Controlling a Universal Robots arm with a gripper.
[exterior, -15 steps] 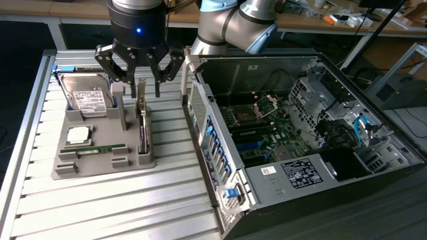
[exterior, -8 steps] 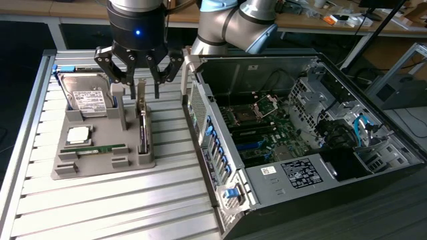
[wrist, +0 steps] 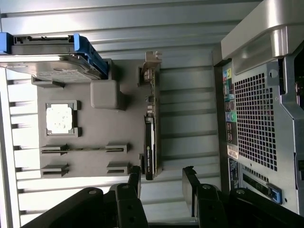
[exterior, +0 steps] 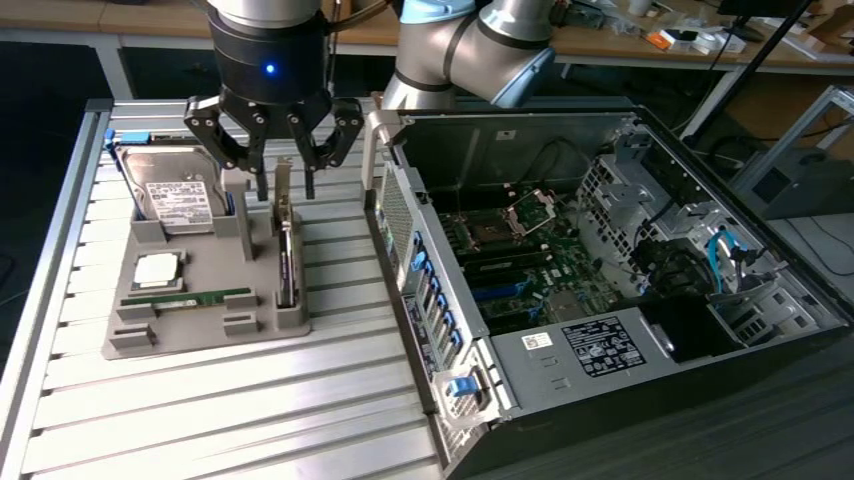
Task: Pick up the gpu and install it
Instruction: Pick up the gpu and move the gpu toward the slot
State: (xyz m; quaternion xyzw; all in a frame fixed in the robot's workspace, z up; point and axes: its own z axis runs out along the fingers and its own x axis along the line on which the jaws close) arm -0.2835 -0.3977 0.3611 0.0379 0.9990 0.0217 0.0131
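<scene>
The black multi-finger gripper (exterior: 278, 172) hung in the upper part of the exterior view's left, fingers spread apart & clamped on nothing. Its tips reached down either side of the upright silver bracket of the gpu (exterior: 284, 255); contact couldn't be told. The gpu, a thin dark card w/ a tan face, stood edge-on in a slot of the grey plastic holder tray (exterior: 200, 335), along the tray edge nearest the case, left of centre in that view, not yet lifted. Beside it on the tray were a tall grey post (exterior: 238, 215), a silver hard drive w/ white label (exterior: 176, 195) propped in its cradle, a small square silver processor chip (exterior: 158, 268) & a narrow green memory stick (exterior: 187, 297) standing on its long edge. The tray sat on a slatted aluminium table (exterior: 200, 430). A big open black-and-silver computer case (exterior: 507, 150) took the centre & the exterior view's right. Its rear panel (exterior: 424, 280) stood close alongside the gpu's side of the tray, w/ a strip of bare table between. The grey robot arm (exterior: 467, 45) crossed the top centre. The exterior view gave the case's inside, w/ the motherboard (exterior: 521, 265) exposed. The wrist view gave the panel's perforated grille (wrist: 256, 118) & ports, a blue rail (wrist: 90, 52) on the hard drive, & a clear gap between two fingers (wrist: 134, 183), the gpu's dark end nearer one of them.
</scene>
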